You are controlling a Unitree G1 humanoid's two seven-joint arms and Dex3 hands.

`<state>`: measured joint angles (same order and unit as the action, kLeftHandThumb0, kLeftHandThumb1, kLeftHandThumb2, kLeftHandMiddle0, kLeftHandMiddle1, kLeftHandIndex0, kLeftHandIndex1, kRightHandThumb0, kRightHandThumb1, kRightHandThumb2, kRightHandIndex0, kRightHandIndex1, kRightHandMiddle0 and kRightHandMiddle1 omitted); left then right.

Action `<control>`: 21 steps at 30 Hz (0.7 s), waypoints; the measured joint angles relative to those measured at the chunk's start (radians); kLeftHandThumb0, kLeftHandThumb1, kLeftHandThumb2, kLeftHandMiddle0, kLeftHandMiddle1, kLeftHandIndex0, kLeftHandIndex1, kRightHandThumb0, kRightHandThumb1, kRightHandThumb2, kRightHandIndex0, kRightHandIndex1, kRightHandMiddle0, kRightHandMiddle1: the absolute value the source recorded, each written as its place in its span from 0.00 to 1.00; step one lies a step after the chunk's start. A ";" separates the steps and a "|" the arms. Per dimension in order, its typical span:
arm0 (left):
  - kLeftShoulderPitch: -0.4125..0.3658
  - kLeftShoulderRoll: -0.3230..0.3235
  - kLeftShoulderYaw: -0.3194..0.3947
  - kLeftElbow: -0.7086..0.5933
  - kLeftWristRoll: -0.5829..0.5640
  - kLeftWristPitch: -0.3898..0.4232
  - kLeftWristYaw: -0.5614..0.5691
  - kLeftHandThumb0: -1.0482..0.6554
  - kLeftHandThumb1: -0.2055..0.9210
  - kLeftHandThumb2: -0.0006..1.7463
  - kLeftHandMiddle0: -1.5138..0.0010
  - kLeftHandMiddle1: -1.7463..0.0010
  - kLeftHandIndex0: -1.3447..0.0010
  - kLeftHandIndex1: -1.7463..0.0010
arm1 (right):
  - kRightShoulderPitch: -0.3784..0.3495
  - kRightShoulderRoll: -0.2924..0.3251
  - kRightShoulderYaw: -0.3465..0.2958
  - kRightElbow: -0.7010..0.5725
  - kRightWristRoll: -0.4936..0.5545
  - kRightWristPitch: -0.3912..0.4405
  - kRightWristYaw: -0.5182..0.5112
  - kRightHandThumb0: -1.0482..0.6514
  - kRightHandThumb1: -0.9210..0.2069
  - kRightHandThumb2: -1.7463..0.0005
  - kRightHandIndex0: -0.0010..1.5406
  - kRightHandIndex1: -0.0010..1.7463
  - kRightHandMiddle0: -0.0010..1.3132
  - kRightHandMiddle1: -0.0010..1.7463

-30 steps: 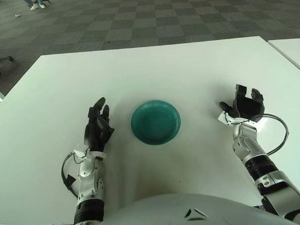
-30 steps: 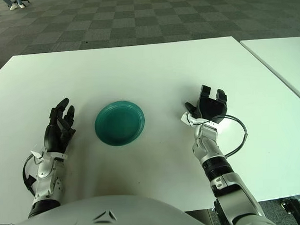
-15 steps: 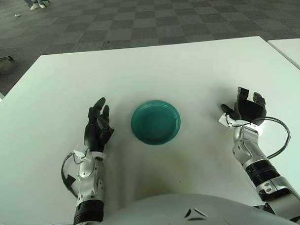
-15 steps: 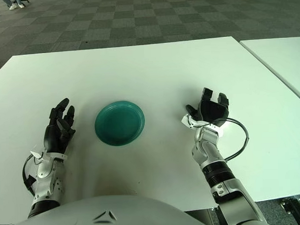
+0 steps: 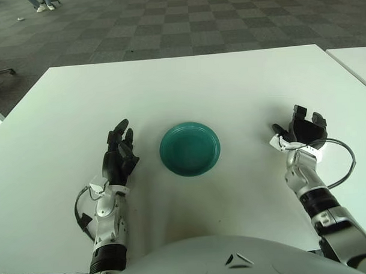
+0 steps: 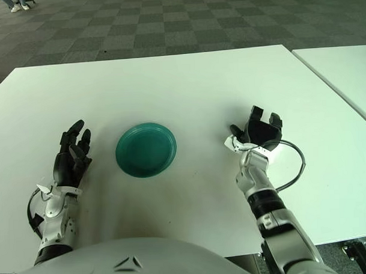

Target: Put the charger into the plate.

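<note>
The scene was brightly and evenly lit, with soft, diffuse light and no single strong source to be picked out. The white worktop (image 5: 199, 76) reflected that light broadly, brightest along its far half, without blown-out glare. Shadows were faint: a soft one lay just under the near rim of the teal plate (image 5: 190, 148), and pale ones sat close beside the left hand (image 5: 118, 154) and the right hand (image 5: 304, 131). Both views were in focus from the worktop to the checkered floor (image 5: 179, 20), with no motion blur. Straight worktop edges showed little bending toward the frame borders.
</note>
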<state>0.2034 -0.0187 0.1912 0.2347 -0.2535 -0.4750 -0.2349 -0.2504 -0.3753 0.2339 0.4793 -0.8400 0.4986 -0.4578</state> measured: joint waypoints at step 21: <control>0.050 -0.018 -0.011 -0.057 0.012 0.013 0.032 0.08 1.00 0.60 0.82 1.00 1.00 0.61 | -0.061 -0.007 0.019 0.127 0.036 -0.086 -0.013 0.03 0.00 0.55 0.17 0.01 0.00 0.31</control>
<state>0.2530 -0.0364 0.1803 0.1779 -0.2417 -0.4624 -0.2028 -0.3119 -0.3824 0.2530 0.6064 -0.8042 0.4129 -0.4709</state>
